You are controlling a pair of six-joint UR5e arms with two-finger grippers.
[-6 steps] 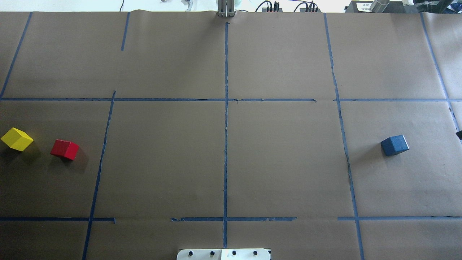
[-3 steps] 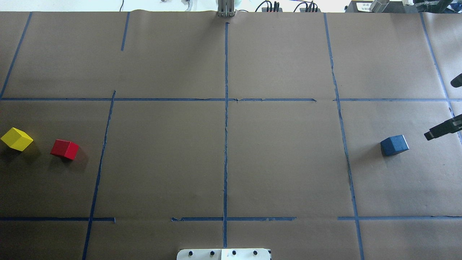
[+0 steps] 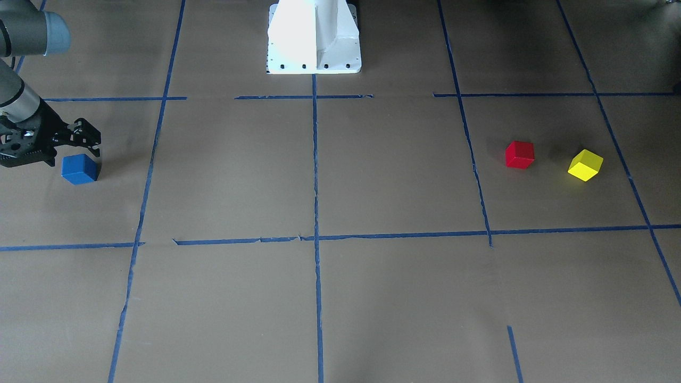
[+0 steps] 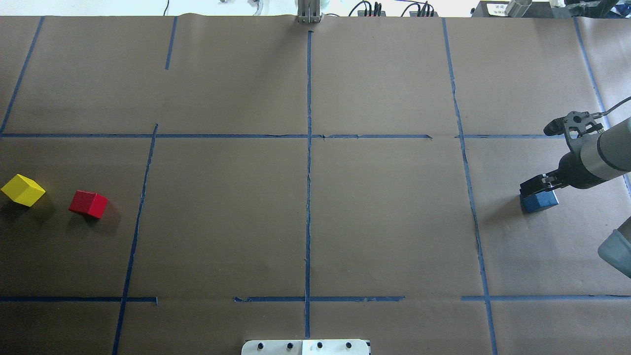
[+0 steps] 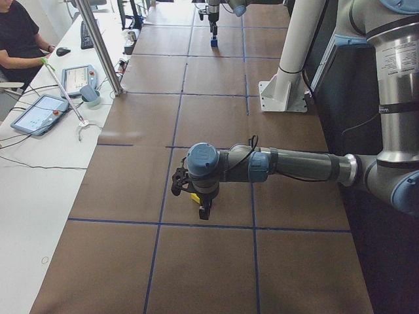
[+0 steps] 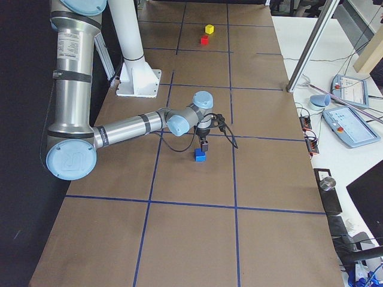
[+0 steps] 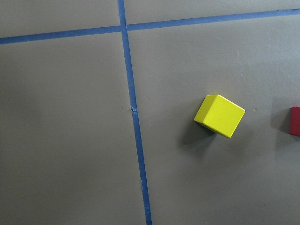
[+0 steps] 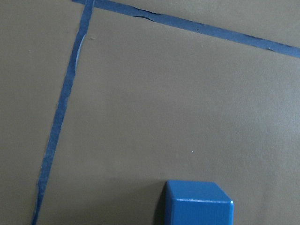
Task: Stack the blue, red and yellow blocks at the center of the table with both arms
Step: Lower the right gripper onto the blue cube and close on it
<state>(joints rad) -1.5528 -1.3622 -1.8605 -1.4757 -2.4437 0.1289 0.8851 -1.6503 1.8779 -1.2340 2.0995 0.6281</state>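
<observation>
The blue block lies on the table's right side. My right gripper hangs just above it, pointing down, open, with a finger over the block's far top edge. The right wrist view shows only the blue block at its bottom edge. At far left sit the red block and the yellow block, a small gap apart. My left gripper shows only from the left end, high over the yellow block; it is open.
Blue tape lines cross at the table's middle on brown paper. The white pedestal base stands at the robot's edge. A person sits at a white side table with tablets, beside a metal post.
My right arm has come in from the right edge and moved left until its gripper stands over the blue block. None of the three blocks has moved.
</observation>
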